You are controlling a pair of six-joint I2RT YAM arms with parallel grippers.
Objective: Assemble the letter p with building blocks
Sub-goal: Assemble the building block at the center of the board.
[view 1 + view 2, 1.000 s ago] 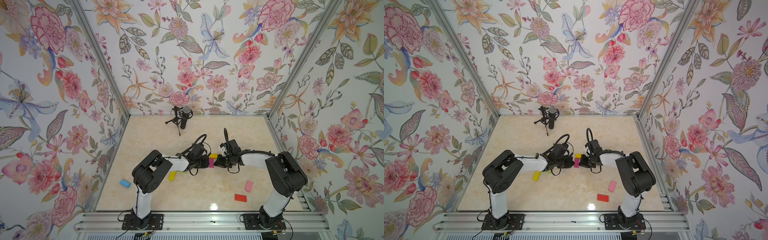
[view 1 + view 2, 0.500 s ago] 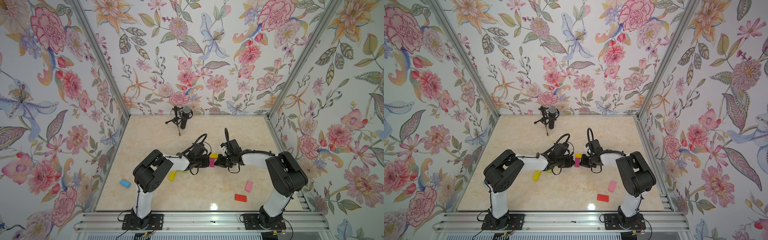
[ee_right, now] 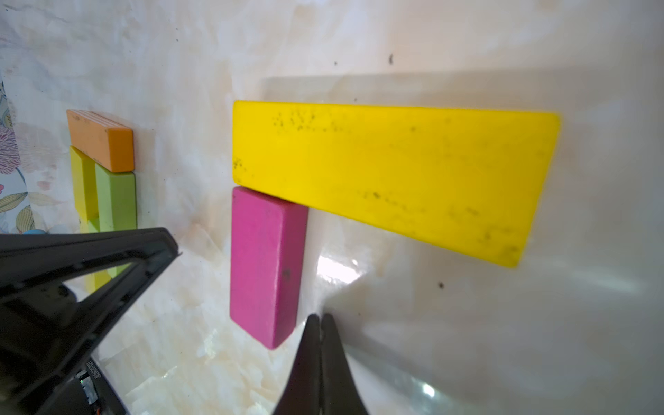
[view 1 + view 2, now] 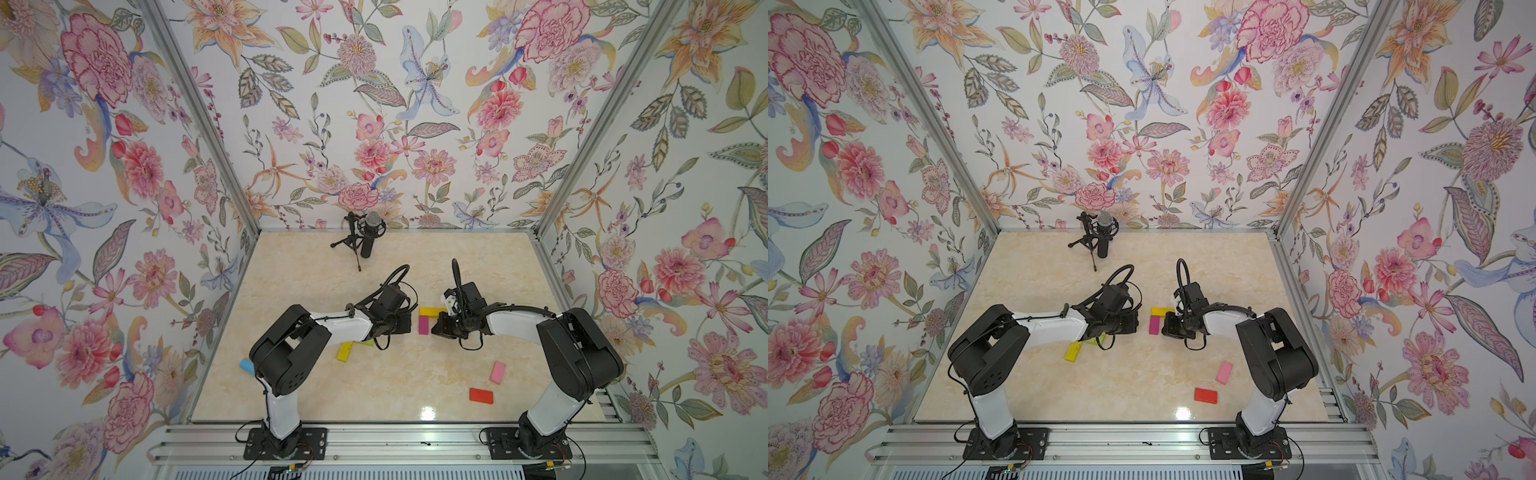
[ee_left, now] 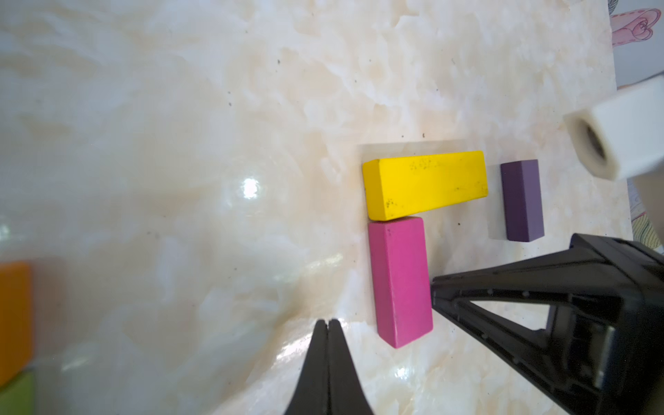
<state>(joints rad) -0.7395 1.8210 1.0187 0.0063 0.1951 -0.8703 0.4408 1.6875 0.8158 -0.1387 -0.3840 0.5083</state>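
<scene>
- My left arm (image 4: 332, 323) is folded high at the elbow. Its forearm reaches low across the table (image 4: 395, 386) toward the middle.
- The right arm (image 4: 513, 323) mirrors it from the other side, so the two wrists face each other.
- Left gripper (image 5: 327, 325): the fingers are pressed together with nothing between them. The tip is near the magenta block (image 5: 400, 280) but apart from it.
- Right gripper (image 3: 319, 319): the fingers are also together and empty. In the left wrist view its tip sits right at the magenta block's long side, and I cannot tell whether it touches.
- The magenta block lies flat between the two tips. One short end butts against the long yellow block (image 5: 425, 187), forming a corner.
- A purple block (image 5: 521, 199) lies just past the long yellow block's other end, with a gap between them.
- An orange block (image 3: 102, 140), a lime block (image 3: 116, 201) and a short yellow block (image 3: 83, 187) are bunched together by my left wrist.
- A pink block (image 4: 497, 372) and a red block (image 4: 481, 395) lie apart from each other, nearer the right arm's base.
</scene>
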